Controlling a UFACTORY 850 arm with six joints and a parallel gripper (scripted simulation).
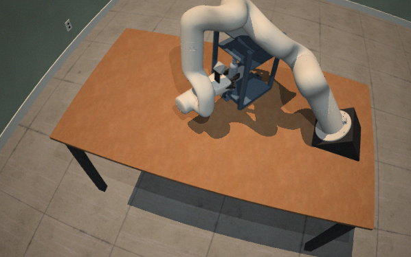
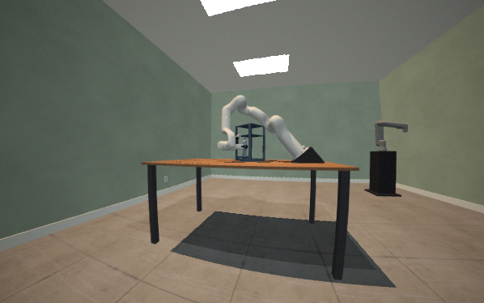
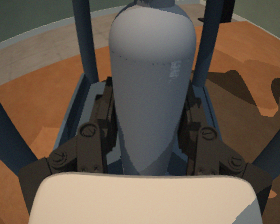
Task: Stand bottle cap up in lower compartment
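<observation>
My gripper [image 3: 148,92] is shut on the pale grey bottle [image 3: 152,90], gripping its body from the side; the bottle stands cap up. In the top view the bottle [image 1: 233,66] is at the open side of the blue shelving unit [image 1: 247,70], between two posts, at the height of the lower compartment. The gripper [image 1: 232,80] reaches in from the unit's left side. In the wrist view the blue posts [image 3: 84,23] rise on both sides of the bottle and the compartment floor [image 3: 91,99] shows below it. I cannot tell whether the base touches the floor. The exterior view shows the gripper [image 2: 244,146] at the unit [image 2: 250,142].
The arm bends over the top of the shelving unit, and its black base [image 1: 338,132] stands at the table's right end. A second robot on a black pedestal [image 2: 384,162] stands off the table by the far wall.
</observation>
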